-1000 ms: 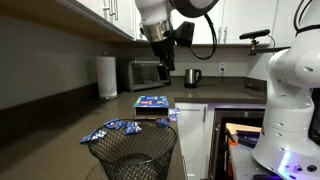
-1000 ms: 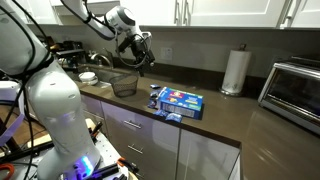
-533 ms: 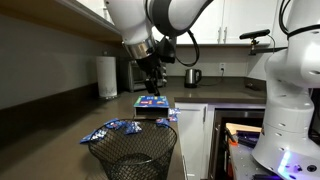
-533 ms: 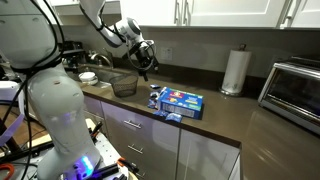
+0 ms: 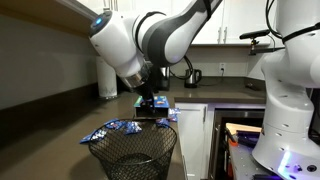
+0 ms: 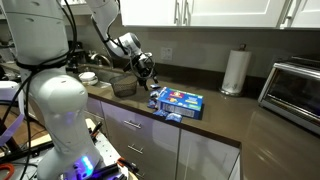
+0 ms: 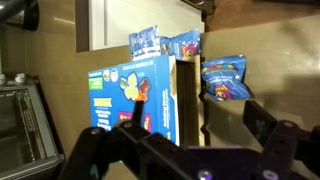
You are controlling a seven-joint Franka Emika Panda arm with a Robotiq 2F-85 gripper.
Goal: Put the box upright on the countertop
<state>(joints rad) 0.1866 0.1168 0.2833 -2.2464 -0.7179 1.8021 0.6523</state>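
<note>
Blue cardboard, printed in white, red and yellow: the box (image 6: 178,100) lies flat on the countertop (image 6: 232,118) with its broad printed face up, not upright. In an exterior view its long axis runs along the counter, from the basket (image 6: 125,83) end toward the oven (image 6: 296,90) end. In the wrist view the box (image 7: 135,95) runs lengthwise across the picture, with a yellow figure on its face and a narrow side wall on the right. There are bands of lettering on it, but they are too blurred to read, and no brand can be made out. The gripper (image 6: 147,68) hangs above the counter between basket and box, near the box's end and not touching it. In the wrist view its fingers (image 7: 92,150) stand wide apart with nothing between them, at the near side of the box. Small blue packets (image 7: 224,78) lie just beside the box on the right and past its far side. Their print is also unreadable. In an exterior view the arm hides part of the box (image 5: 163,104), and more packets (image 5: 110,130) lie by the wire basket (image 5: 135,155).
</note>
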